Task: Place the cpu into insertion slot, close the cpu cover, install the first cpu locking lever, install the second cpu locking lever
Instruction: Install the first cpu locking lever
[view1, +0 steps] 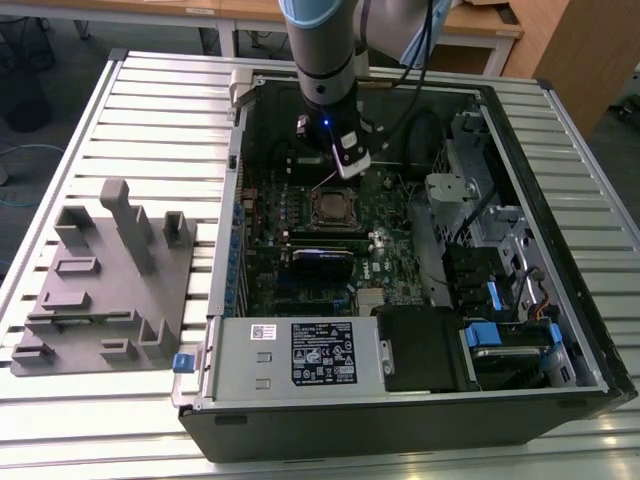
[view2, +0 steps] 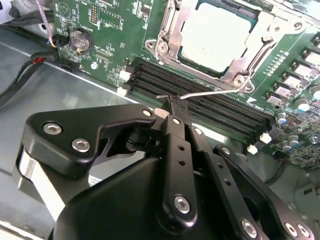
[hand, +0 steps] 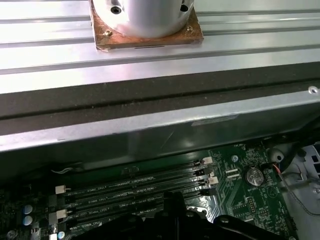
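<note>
The cpu (view2: 216, 34), silver-grey and square, lies in the insertion slot, which it covers. The silvery cpu cover (view2: 170, 35) is folded down around it, and the chip shows through the cover's window. A thin wire locking lever (view2: 210, 92) runs along the socket's edge over the memory slots, raised off the board. My gripper (view2: 171, 104) is shut on the lever's hooked end. In the exterior view the gripper (view1: 350, 165) hangs just behind the cpu (view1: 330, 207) inside the open computer case.
Long black memory slots (view2: 210, 112) lie between the gripper and the socket. A coin battery (view2: 80, 40) and loose cables (view2: 20, 75) sit beside them. The case wall (hand: 150, 130) stands close behind. A grey fixture tray (view1: 110, 280) rests at the exterior view's left.
</note>
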